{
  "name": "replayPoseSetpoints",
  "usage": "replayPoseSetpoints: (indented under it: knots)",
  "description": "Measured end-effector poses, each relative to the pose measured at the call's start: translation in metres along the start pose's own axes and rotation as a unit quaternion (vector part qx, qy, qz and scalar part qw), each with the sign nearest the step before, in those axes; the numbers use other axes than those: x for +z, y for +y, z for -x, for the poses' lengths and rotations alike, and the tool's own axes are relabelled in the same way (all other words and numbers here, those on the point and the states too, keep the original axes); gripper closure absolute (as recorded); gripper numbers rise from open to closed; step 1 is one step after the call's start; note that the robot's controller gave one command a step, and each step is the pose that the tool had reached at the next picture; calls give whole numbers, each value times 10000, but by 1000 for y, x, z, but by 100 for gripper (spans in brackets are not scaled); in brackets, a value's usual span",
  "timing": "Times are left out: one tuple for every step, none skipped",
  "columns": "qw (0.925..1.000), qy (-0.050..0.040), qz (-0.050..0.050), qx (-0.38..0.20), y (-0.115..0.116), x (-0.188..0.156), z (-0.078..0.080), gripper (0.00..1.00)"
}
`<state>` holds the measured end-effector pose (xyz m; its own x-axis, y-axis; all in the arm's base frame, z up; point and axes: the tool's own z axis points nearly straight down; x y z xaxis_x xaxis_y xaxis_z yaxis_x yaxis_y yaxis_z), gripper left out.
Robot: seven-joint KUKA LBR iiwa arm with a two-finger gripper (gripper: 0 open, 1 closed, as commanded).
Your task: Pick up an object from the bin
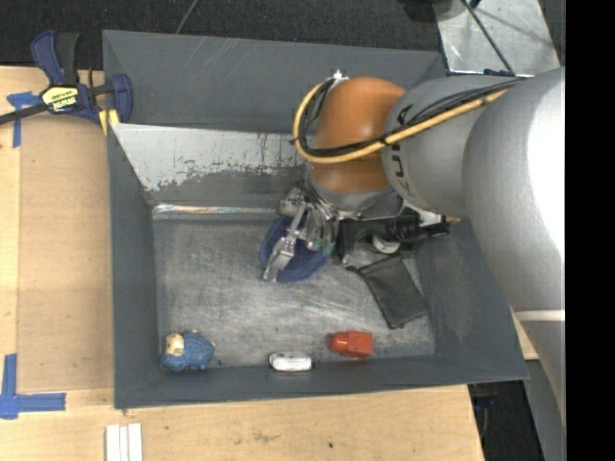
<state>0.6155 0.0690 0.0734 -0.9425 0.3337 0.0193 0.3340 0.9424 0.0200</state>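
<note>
Next move: seat the jaws squarely on the blue thing (306,260), then lift straight, clear of the dark flat pad (394,291).
Blue thing: mid-bin (130,257), just beside the pad, on its side away from the arm.
Jaws: down at the blue thing; apart or closed, you cannot tell.
Arm: wrist low, angled away from the pad.

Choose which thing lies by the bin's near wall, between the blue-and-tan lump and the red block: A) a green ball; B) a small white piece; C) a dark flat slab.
B: the small white piece lies in a row between the blue-and-tan lump and the red block.
</note>
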Motion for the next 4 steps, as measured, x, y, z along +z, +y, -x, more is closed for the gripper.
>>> replayPoseSetpoints:
  knots:
    - [9999, -13, -14, -114, -2, -6, -2, 0]
    - [9999, -15, -4, -99, -3, -5, -1, 100]
    - [9999, -38, -60, -146, 5, -6, -5, 100]
    - [9998, -120, -68, -175, 10, -91, -7, 100]
